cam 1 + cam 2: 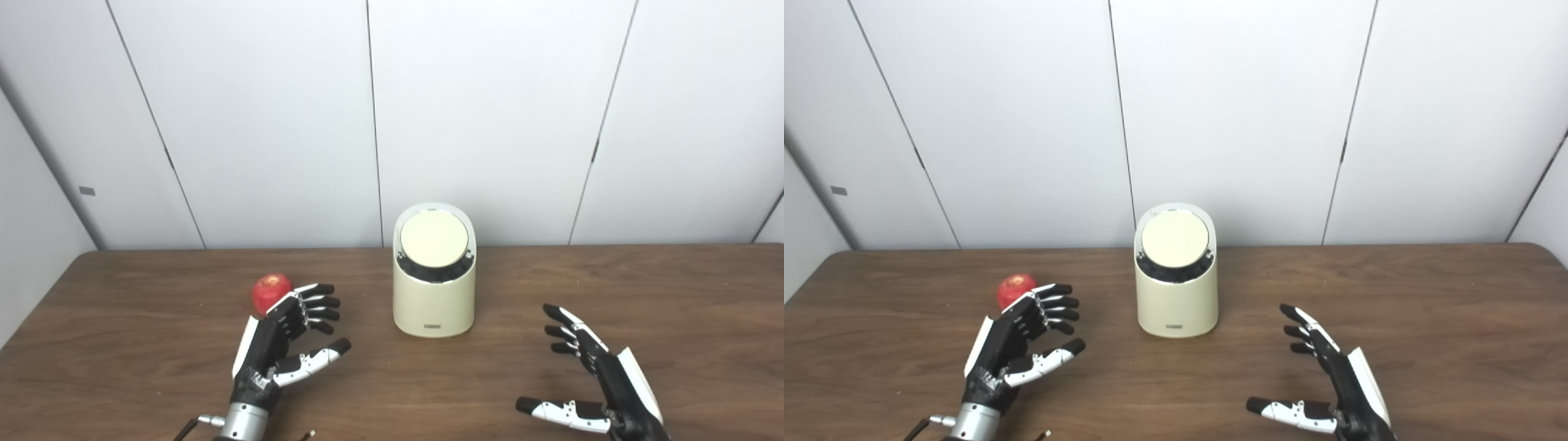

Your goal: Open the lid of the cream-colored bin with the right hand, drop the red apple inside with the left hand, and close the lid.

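A cream-colored bin (434, 300) stands upright at the table's middle, its round lid (433, 238) shut and tilted toward me. A red apple (270, 291) lies on the table to the bin's left. My left hand (283, 340) is open and empty, just in front of the apple, its fingers partly hiding the apple's lower right side. My right hand (591, 375) is open and empty, low over the table to the bin's front right, well apart from it. The same scene shows in the right eye view: bin (1176, 300), apple (1015, 289).
The dark wooden table (122, 318) runs across the whole view. White wall panels (257, 122) stand right behind its far edge, close behind the bin. A wall closes in on the far left.
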